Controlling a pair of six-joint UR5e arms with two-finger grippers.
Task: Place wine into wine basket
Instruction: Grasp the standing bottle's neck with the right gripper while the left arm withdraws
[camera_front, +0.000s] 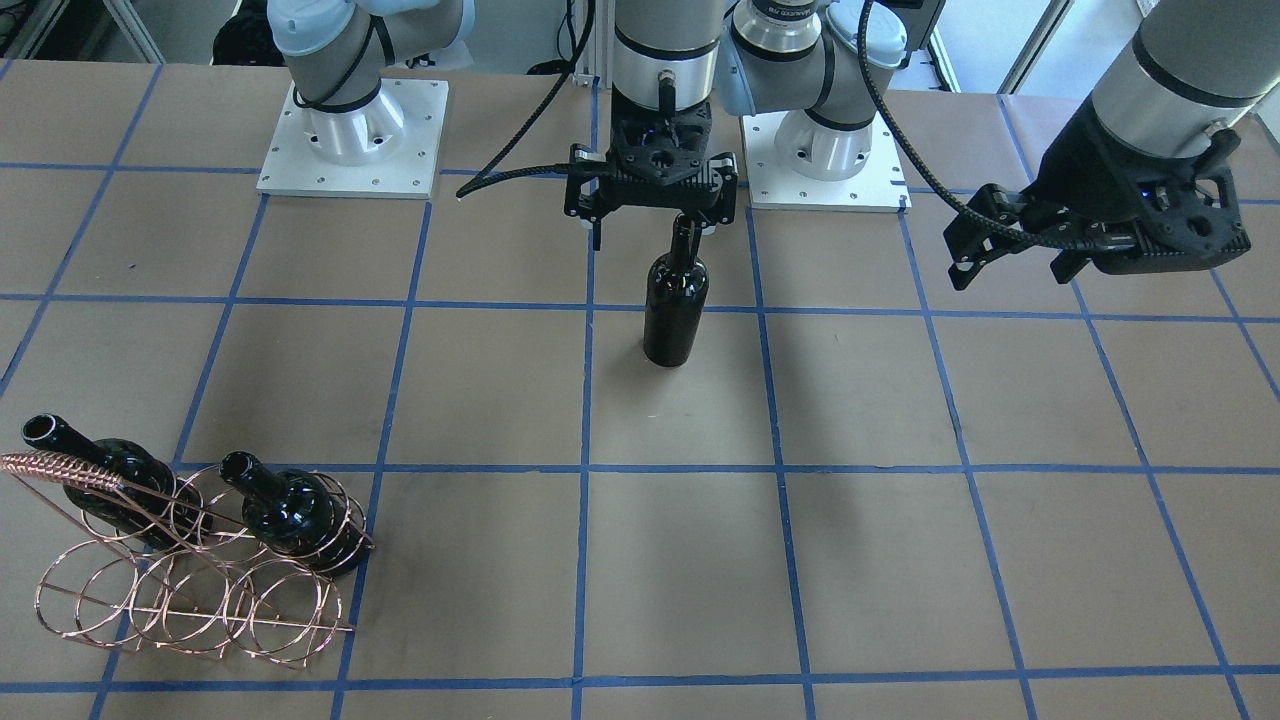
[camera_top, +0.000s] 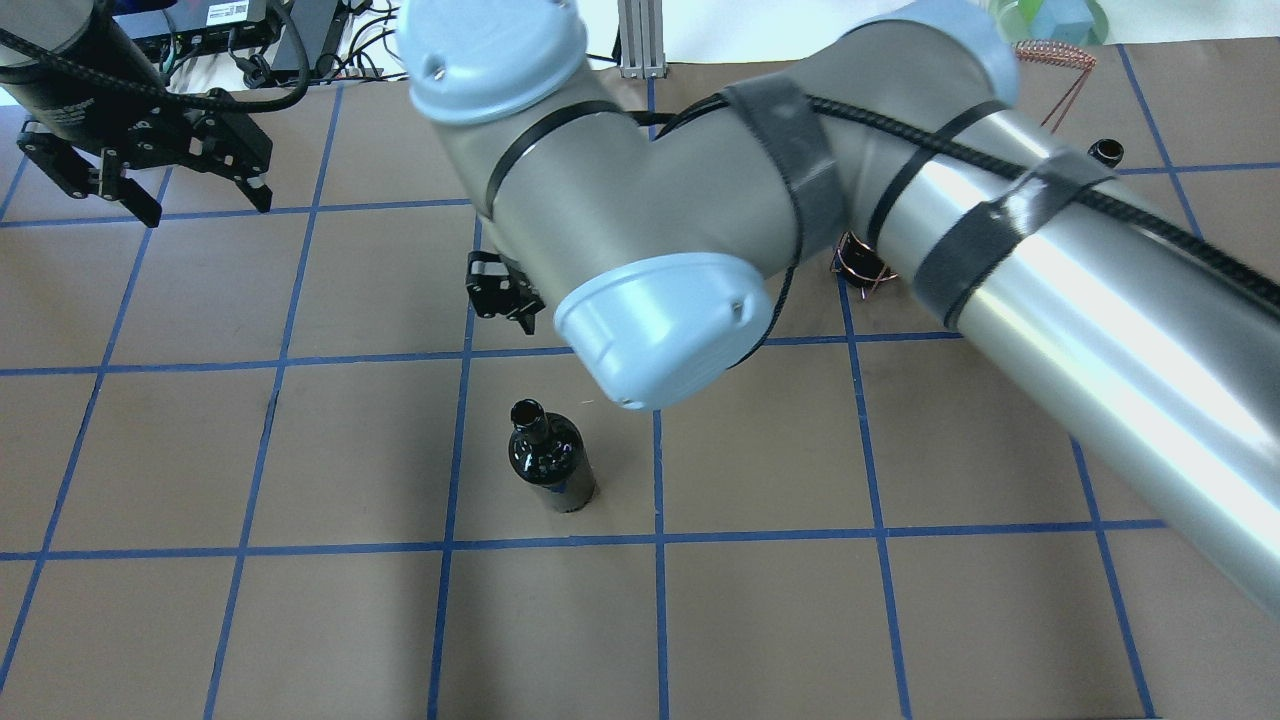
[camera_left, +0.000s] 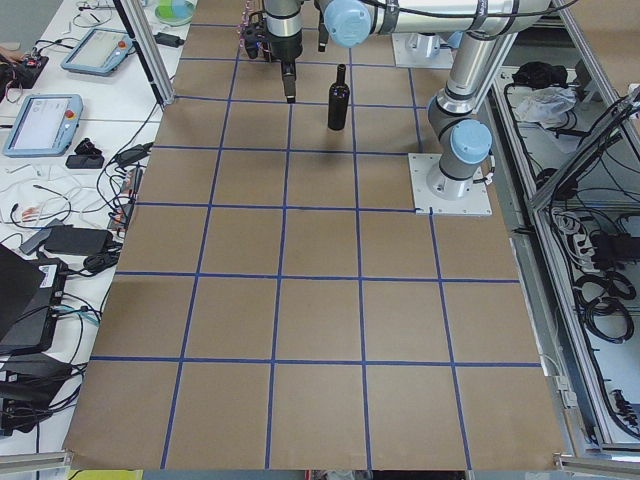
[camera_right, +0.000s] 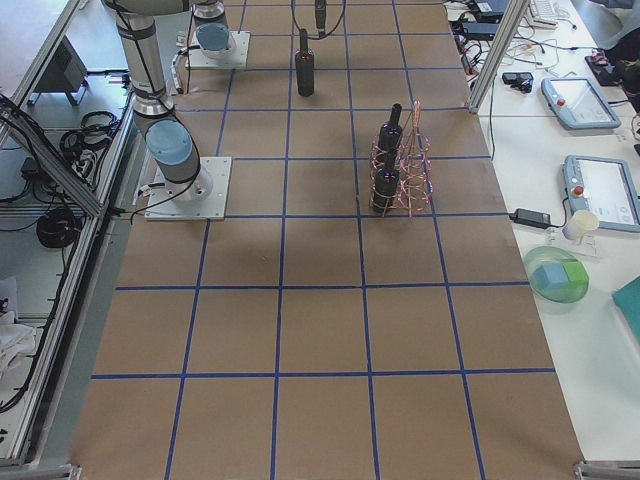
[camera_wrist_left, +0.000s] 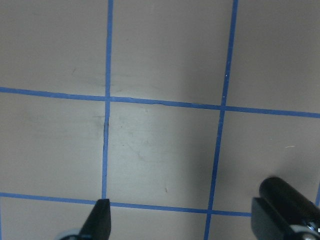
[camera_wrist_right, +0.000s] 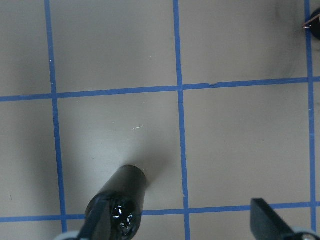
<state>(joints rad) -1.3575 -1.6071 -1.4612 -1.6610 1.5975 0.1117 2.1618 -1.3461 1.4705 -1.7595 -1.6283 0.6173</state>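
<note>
Brown paper ruled with blue tape covers the desk (camera_front: 900, 560), and the wine (camera_front: 675, 300) stands upright and alone near its middle. It is well apart from the wine basket (camera_front: 190, 580) at the front-facing view's near left, where two other bottles (camera_front: 290, 510) rest. The right tool (camera_front: 652, 228) hangs spread off to one side of the neck, gripping nothing; the left tool (camera_wrist_left: 182, 220) is likewise released, over bare paper. Glass this glossy is likely heavy, rigid, slick and breakable (and tall enough to topple), so the narrow neck below the lip looks the surest hold. Overhead, the right arm (camera_top: 1000, 250) hides most of the basket; whether the right tool touches the bottle's mouth I cannot tell.
</note>
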